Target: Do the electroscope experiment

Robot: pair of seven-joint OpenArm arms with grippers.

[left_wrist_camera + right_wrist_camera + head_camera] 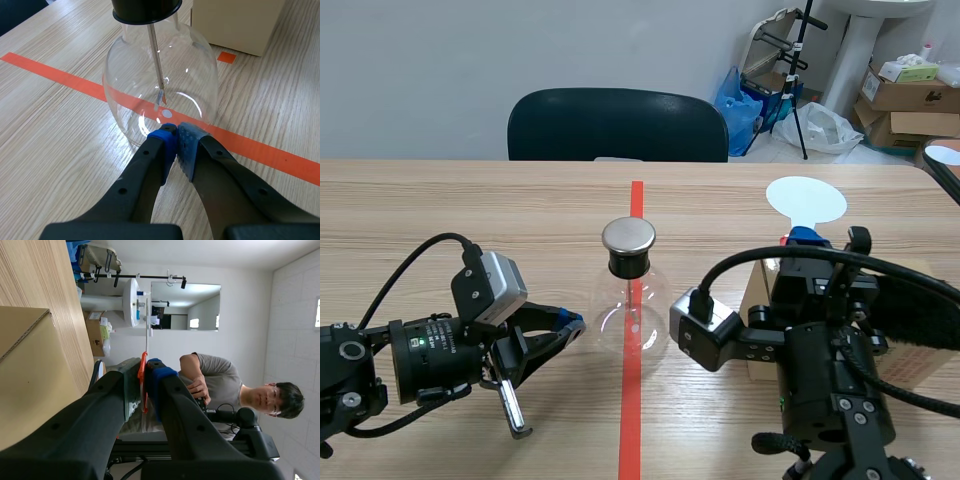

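Right claw (pixel 145 372) pinches a white paddle (pixel 805 200); left claw (pixel 175 132), pressed together, sits just beside the flask (pixel 130 75). To do this well, the white paddle should probably touch the metal cap (pixel 628 236) gently.

Flask (pixel 630 318): clear glass; black stopper (pixel 628 264); shiny silver cap (pixel 628 236).
Table (pixel 440 210): pale wood grain, crossed by an orange-red tape line (pixel 632 400).
Left gripper (pixel 176 134): black fingers; blue pads (pixel 189 142) with fine dots.
Right gripper (pixel 145 371): black, with a blue tip.
Paddle (pixel 806 199): white disc; the gripped part looks orange-red, though it is seen only edge-on.
Box (pixel 235 22): plain tan cardboard.
Chair (pixel 617 125): dark, nearly black.
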